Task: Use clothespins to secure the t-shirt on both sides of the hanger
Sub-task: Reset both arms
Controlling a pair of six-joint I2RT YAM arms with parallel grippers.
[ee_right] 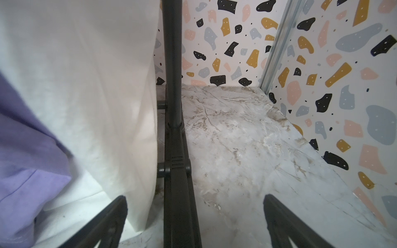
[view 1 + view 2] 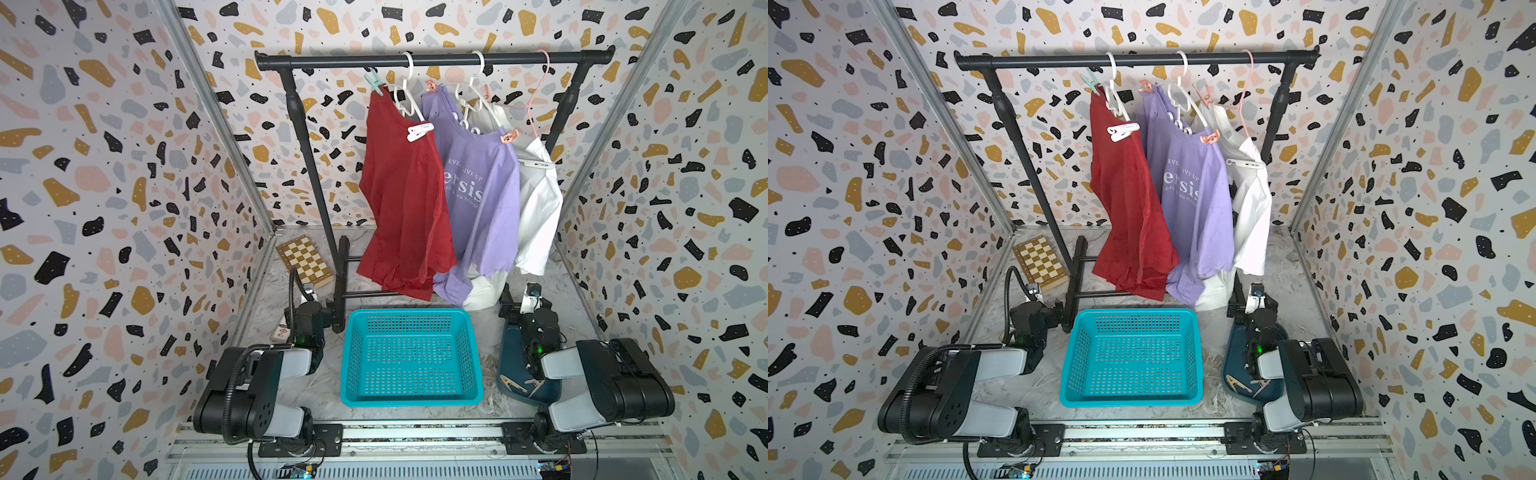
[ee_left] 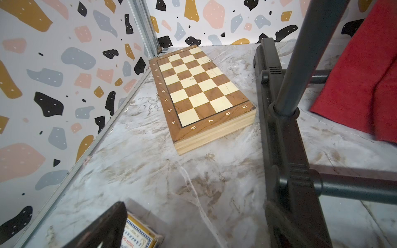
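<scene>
Closest to me, the left arm [image 2: 249,399] and right arm [image 2: 615,382], black-and-grey casings, sit folded low at the front of the bench [image 3: 150,171], whose top is a smooth grey-white marble print. The left tool [image 2: 308,292] faces the chessboard [image 3: 199,90] with its jaws apart and nothing between them. The right tool [image 1: 195,198] also stands wide, its dark tapered fingers [image 1: 107,223] gripping nothing. Behind them rises the black tubular rack [image 2: 415,60]. From its bar hang three soft shirts on thin hangers: a red t-shirt [image 2: 407,199], a lilac t-shirt [image 2: 482,216] with white lettering, and a white t-shirt [image 2: 540,216] whose hem rests on the bench. In front sits a teal plastic basket [image 2: 411,399], rectangular and perforated all over. The folded wooden chessboard lies back left, and a dark blue tray [image 2: 509,357] lies under the right arm. The clothespins are small spring pegs. A mint clothespin [image 2: 374,83] and a white clothespin [image 2: 419,131] sit on the red shoulders. Peach clothespins [image 2: 510,136] hold the lilac one, and two tan clothespins [image 2: 513,382] lie loose in the tray.
</scene>
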